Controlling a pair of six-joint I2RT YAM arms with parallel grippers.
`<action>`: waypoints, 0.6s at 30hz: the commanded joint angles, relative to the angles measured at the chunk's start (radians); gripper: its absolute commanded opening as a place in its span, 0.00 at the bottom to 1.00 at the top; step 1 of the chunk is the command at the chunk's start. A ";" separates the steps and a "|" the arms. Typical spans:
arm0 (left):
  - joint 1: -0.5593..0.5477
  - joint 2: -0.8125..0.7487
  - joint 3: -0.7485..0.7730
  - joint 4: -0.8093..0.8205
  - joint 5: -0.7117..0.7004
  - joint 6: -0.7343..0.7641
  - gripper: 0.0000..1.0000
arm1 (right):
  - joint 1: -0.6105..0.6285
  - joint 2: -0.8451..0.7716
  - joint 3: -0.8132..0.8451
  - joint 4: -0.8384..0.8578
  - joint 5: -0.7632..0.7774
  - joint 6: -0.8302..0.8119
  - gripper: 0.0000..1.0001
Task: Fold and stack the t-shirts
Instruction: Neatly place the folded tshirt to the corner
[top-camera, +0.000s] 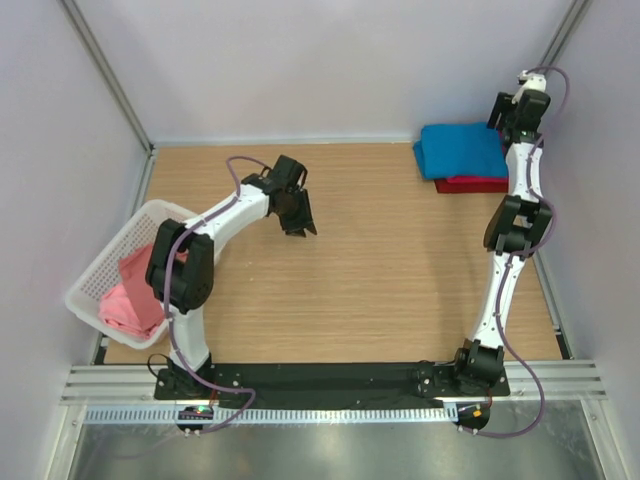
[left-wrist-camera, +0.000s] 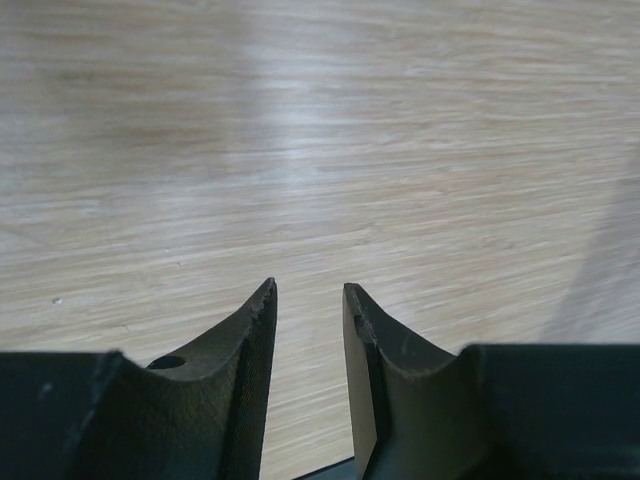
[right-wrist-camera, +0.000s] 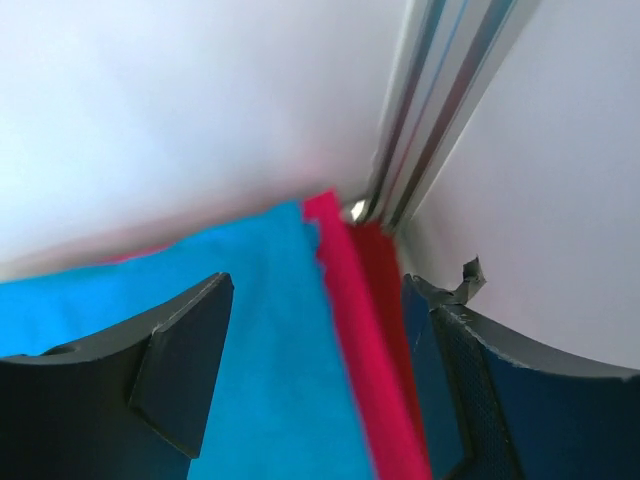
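Currently, the blue t-shirt lies folded on the red t-shirts at the table's 1 o'clock corner, forming the stack. The right gripper hovers above it, spread wide and empty. The left gripper is narrowly parted and empty, likely positioned to fetch the pink t-shirts from the basket at 8 o'clock.

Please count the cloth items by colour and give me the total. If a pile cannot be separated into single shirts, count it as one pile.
Blue t-shirt: 1, folded, lying on the red ones.
Red t-shirts: 2, folded, underneath.
Pink heap in the basket: 1; the number of shirts in it cannot be told.
Total: 4 cloth items.
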 joint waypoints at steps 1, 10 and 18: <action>-0.002 -0.053 0.043 -0.025 -0.004 0.020 0.35 | 0.031 -0.190 -0.109 -0.012 -0.002 0.111 0.75; 0.008 -0.139 0.000 -0.001 -0.012 0.049 0.35 | 0.176 -0.382 -0.397 -0.138 -0.054 0.238 0.22; 0.016 -0.217 -0.087 0.019 -0.007 0.061 0.36 | 0.236 -0.434 -0.622 -0.116 -0.074 0.269 0.15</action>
